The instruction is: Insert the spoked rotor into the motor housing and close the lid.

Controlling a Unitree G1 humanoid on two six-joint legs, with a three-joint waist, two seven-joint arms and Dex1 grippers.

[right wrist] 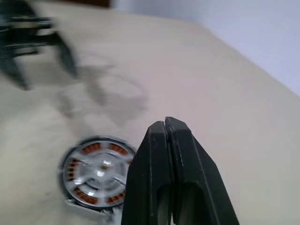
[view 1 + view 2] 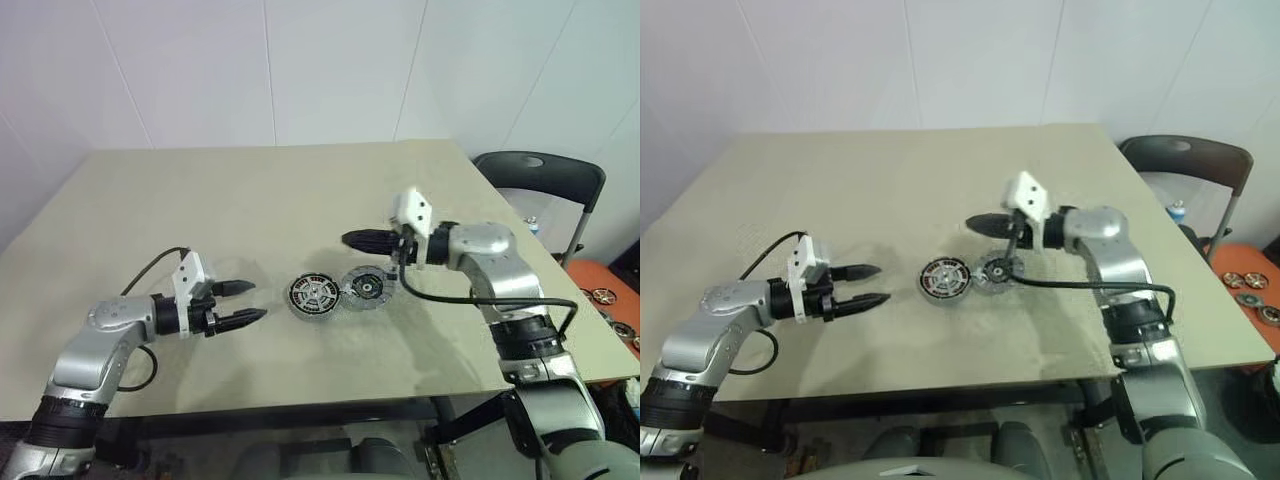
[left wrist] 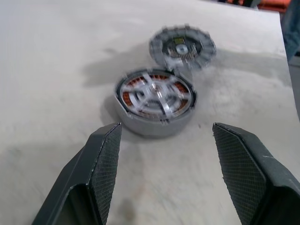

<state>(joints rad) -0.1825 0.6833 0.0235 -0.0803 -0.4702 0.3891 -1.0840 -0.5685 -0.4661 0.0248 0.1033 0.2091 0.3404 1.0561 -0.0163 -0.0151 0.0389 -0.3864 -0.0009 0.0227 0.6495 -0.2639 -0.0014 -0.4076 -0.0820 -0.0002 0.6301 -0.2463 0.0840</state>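
Observation:
The motor housing [image 2: 314, 296] lies flat mid-table, copper windings visible around its inside. The shiny spoked rotor [image 3: 154, 97] sits inside it. The grey lid [image 2: 367, 286] lies flat on the table just right of the housing, its rim against the housing's rim. My left gripper [image 2: 255, 300] hovers open a short way left of the housing, pointing at it with nothing between its fingers [image 3: 105, 159]. My right gripper [image 2: 347, 238] is shut and empty, raised above and behind the lid, pointing left. In the right wrist view its closed fingertips [image 1: 166, 124] appear just right of the housing [image 1: 98, 173].
A dark chair [image 2: 545, 175] stands off the table's right side. Below it an orange surface [image 2: 610, 295] holds more round parts. The beige table [image 2: 250, 200] stretches bare behind and to the left, and its front edge runs close to both arms.

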